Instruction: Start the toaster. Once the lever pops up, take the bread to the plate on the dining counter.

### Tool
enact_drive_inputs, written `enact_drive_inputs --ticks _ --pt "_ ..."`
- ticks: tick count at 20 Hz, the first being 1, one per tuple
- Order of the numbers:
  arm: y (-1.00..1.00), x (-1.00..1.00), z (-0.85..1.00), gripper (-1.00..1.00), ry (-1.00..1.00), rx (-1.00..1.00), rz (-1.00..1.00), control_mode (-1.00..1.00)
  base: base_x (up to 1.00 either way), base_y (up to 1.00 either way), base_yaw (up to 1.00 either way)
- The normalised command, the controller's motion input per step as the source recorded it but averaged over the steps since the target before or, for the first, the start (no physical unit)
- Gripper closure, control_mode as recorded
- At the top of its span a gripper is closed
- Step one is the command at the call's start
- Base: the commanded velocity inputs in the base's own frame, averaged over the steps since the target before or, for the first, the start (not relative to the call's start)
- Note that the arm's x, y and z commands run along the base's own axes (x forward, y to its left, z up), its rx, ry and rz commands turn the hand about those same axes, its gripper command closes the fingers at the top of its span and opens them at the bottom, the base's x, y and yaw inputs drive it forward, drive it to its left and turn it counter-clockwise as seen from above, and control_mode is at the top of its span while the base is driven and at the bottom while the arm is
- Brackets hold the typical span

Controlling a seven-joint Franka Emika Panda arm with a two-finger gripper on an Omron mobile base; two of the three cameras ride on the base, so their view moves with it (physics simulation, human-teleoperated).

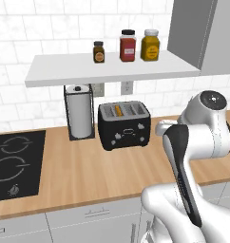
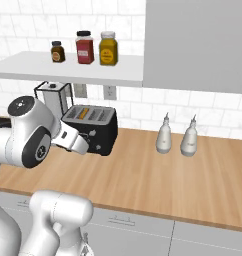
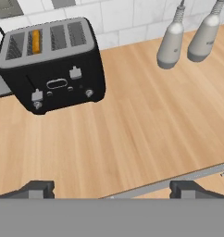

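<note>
Toaster [image 3: 53, 65] at 10 o'clock in hand view, back of wood counter [image 3: 146, 125]; bread [image 3: 35, 40] sunk in second slot; gripper [image 3: 111, 189] wide open, empty; slice likely light, crumbly, pinch top edge.

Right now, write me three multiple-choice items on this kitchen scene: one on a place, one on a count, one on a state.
1. Where is the bread?
A. in a slot of the toaster
B. flat on the counter
C. on the shelf

2. How many jars stand on the shelf?
A. two
B. three
C. five

3. How is the pincer?
A. shut on the bread
B. pressing the toaster's lever
C. open, holding nothing

Answers: 1 A, the orange-tan slice sits in the second slot from one end. 2 B, one small dark jar, one red, one yellow. 3 C, the hand view shows its tips wide apart above bare counter.
</note>
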Motion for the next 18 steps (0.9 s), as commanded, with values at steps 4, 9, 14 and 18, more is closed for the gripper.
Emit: enact_drive_inputs --ticks 4,9,14,18 --pt "0.0 0.0 0.0 -1.0 0.0 0.0 0.0 -1.0 0.0 0.0 0.0" --pt "0.0 0.0 0.0 -1.0 0.0 0.0 0.0 -1.0 0.0 0.0 0.0" --pt "0.0 0.0 0.0 -1.0 0.0 0.0 0.0 -1.0 0.0 0.0 0.0" --pt "0.0 0.0 0.0 -1.0 0.0 0.0 0.0 -1.0 0.0 0.0 0.0"
